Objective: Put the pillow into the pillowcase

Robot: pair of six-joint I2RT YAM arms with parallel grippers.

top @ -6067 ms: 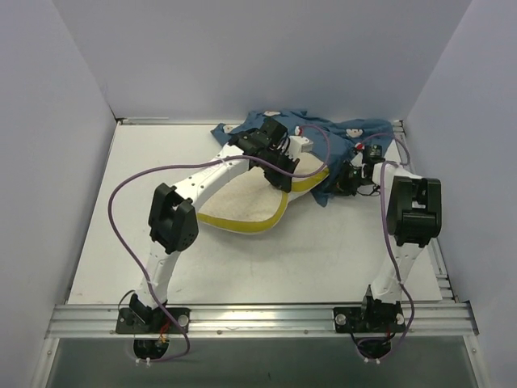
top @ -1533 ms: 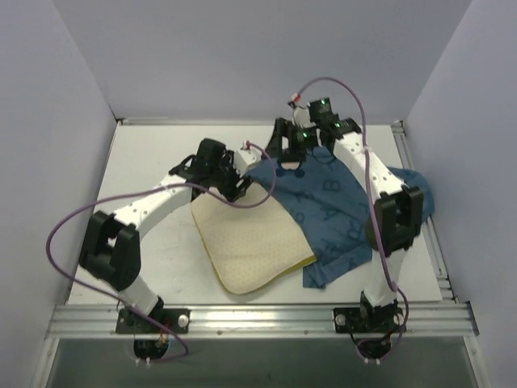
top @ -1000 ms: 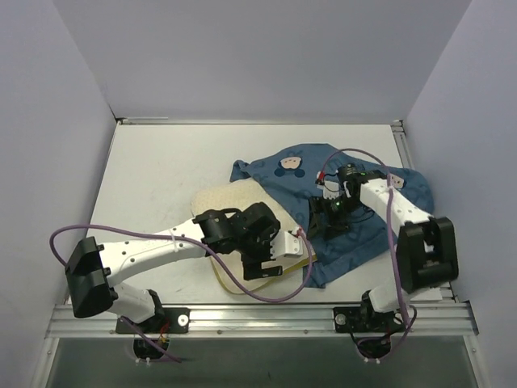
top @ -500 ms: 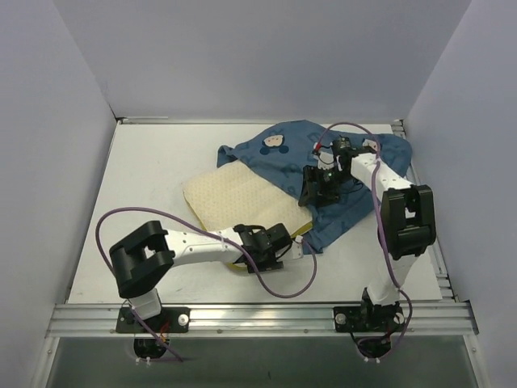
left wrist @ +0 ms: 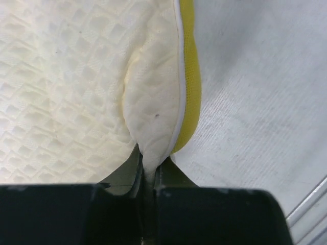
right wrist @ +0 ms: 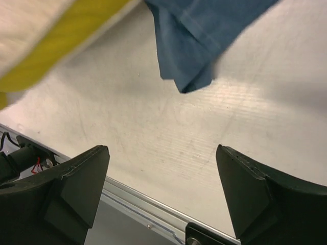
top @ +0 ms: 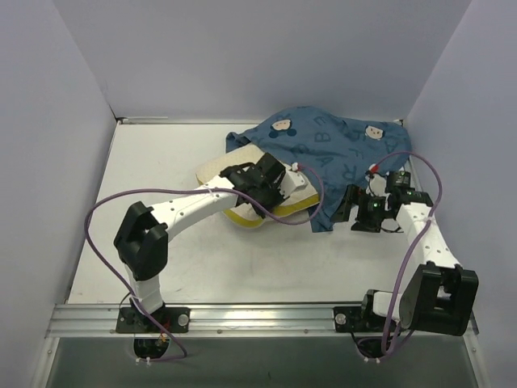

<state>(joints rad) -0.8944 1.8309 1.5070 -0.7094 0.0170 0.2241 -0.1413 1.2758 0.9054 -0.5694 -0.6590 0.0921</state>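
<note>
- Pillow (top: 220, 168) position: about the middle of the desk (top: 145, 242), a little toward the far edge. Its left and near edges lie bare. Its far-right part is covered by the pillowcase (top: 327, 145).
- Unresolved: cannot tell whether the covered part sits inside the mouth or only under loose cloth.
- Left fingers (left wrist: 176, 179): clamped together on the pillow's yellow-piped edge, the quilted cloth pinched into a ridge between them. Probable reason: an edge grip lets the arm push the flat cushion sideways toward the blue cloth without lifting all of it.
- Right fingers (right wrist: 76, 184): apart and holding nothing, above bare desk just beside the pillowcase's hanging hem corner, toward the right edge. Probable reason: placed to take that hem and hold the mouth open.
- Insertion looks partial at best; much of the pillow shows.
- Room: wide bare desk at the left and along the near edge. The pillowcase is spread fairly flat over the far-right part of the desk, touching or nearly touching both edges there, so little travel is left in that direction.
- Risk, as judged: a further push may shove the sack against the far edge rather than fill it.
</note>
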